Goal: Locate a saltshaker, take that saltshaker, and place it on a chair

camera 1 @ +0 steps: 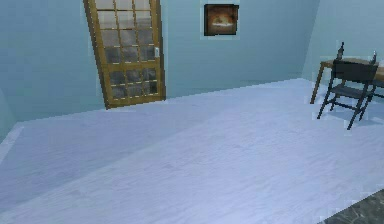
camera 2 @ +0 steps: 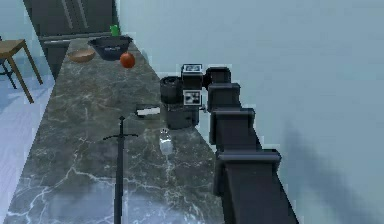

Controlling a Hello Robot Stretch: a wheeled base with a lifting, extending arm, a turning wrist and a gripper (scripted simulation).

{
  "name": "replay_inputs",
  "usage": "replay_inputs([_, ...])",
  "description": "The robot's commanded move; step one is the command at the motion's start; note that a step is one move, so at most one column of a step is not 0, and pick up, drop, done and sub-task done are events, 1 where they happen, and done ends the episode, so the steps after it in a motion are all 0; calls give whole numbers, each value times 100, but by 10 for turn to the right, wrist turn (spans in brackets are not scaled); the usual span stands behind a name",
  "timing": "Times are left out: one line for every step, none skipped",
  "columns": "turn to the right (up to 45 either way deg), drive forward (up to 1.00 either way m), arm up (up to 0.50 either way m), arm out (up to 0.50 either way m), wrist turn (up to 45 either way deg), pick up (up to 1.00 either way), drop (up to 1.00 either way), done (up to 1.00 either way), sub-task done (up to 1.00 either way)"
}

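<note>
A: Pictured, arm side view: marble desk [camera 2: 70, 150], dark arm [camera 2: 245, 170] along its wall-side edge. Nearest item?
B: A thin dark utensil [camera 2: 120, 160], lengthwise mid-desk. Just past it, twd the wall-side edge: small white object [camera 2: 166, 145], too small to name.
A: Jaws?
B: Dark, right beyond that object. Grip state – can't tell; can't tell if they hold anything either.
A: Far end?
B: A red ball [camera 2: 127, 60], a dark bowl [camera 2: 110, 46]. Off the far left corner: wooden table [camera 2: 12, 52].

Polished marble countertop [camera 2: 70, 135], wooden door [camera 1: 128, 88]
</note>
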Motion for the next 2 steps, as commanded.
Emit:
replay_inputs([0,0,-16,0,0,0,0,0,0])
replay_inputs([0,0,0,0,0,100,0,0,0])
